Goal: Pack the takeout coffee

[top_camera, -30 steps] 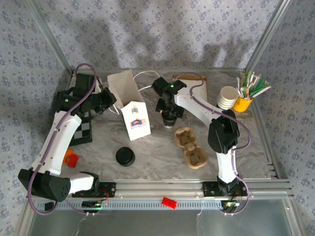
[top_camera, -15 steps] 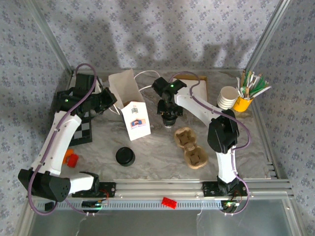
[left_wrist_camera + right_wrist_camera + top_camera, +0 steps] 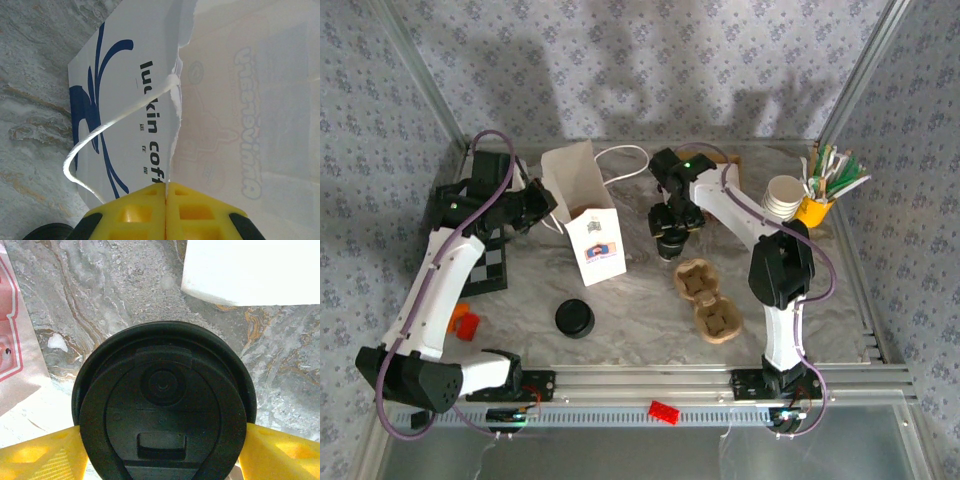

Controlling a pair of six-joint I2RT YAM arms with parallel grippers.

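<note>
My top camera sits high behind my arm bases and looks down on the whole bench (image 3: 640,295). My left wrist camera looks from very close along the white paper bag (image 3: 125,100), my right one stares straight down onto the takeout coffee (image 3: 162,400); both also appear from above.

**A:** ok so where's everything sitting on the table (image 3: 640,290)?

**B:** the paper bag (image 3: 582,215) stands left of centre, toward the back. The takeout coffee (image 3: 669,245) stands on the tabletop to the bag's right. It's just behind the cup carrier (image 3: 708,300), not in either well.

**A:** and the rest?

**B:** the loose lid (image 3: 574,318) lies in front of the bag, left of the carrier. The stack of cups (image 3: 782,198) is back right, with the stirrer holder (image 3: 812,212) just to its right. The mat (image 3: 492,270) is at the left edge, with a small block (image 3: 466,322) in front of it.
</note>
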